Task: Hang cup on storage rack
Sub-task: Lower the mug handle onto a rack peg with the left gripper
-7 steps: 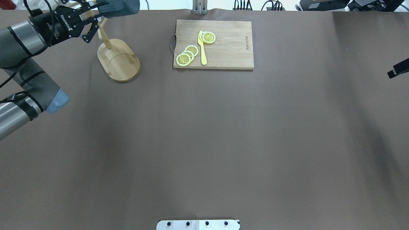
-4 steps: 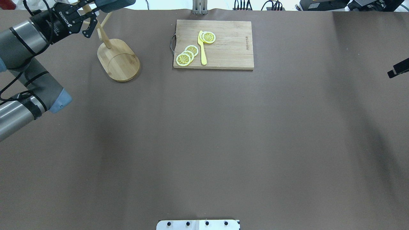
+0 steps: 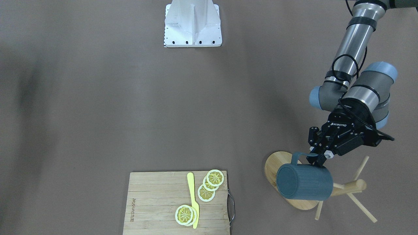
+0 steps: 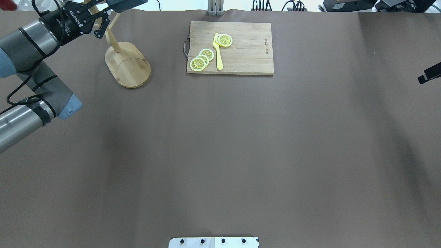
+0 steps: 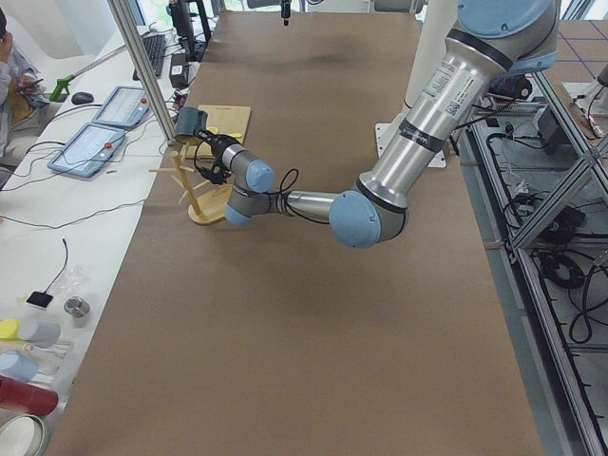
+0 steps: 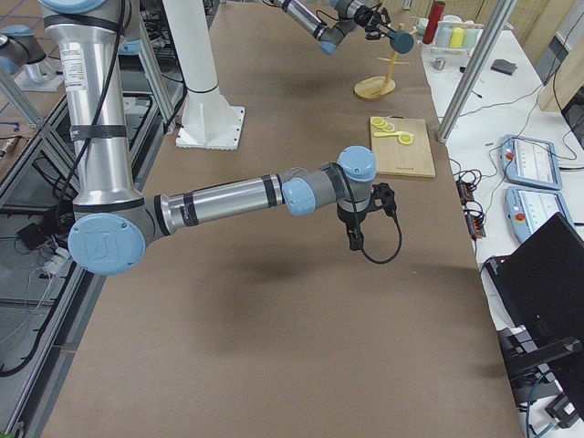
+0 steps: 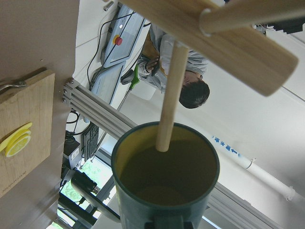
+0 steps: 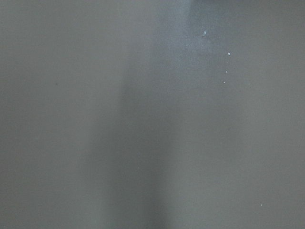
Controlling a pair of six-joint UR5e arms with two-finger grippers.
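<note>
Plainly, seen from across the bench (image 3: 98, 98), the left hand (image 3: 317, 159) pinches the one cup (image 3: 303, 182) at its handle side. The cup lies on its side in the air over the oval base of the storage rack (image 3: 351, 186), beside the post. Three pegs (image 3: 361, 206) show clear of it. Near the rack sits one cutting board (image 3: 153, 202) carrying five lemon slices (image 3: 215, 178) and one yellow knife (image 3: 192, 195).

From overhead, the cup is cut by the frame's top edge, just above the rack.

From the right-end view, the right hand (image 6: 354, 239) hangs well apart from the rack; I cannot tell whether it is spread or pressed together.

In the left wrist view, one peg's tip lies across the cup's yellow mouth, with a second peg above.
</note>
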